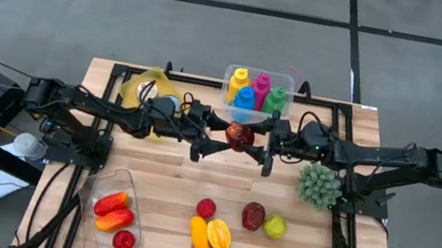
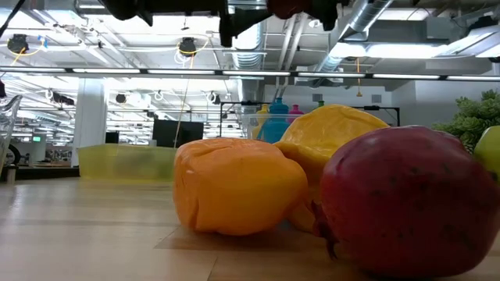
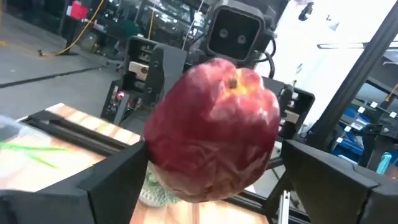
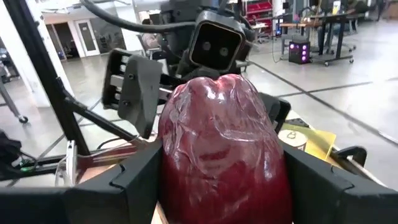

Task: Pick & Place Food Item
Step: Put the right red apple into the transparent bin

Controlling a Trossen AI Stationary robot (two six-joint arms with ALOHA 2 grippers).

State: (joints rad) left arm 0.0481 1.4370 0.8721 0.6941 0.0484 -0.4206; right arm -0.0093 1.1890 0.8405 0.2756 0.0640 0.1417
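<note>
Red apple [image 1: 239, 135] aloft just in front of the bottle bin [image 1: 287, 85], pinched by right gripper [image 1: 269, 153], left gripper [image 1: 204, 144] spread wide alongside, perhaps barely touching.

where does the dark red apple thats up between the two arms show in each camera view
High view: the dark red apple sits mid-table between the left end effector and right end effector.
Low view: only a sliver of it at the top edge.
Left wrist view: fills the centre.
Right wrist view: fills the centre.
Shared landmark: the clear plastic bin of coloured bottles, also seen in the low view.
</note>
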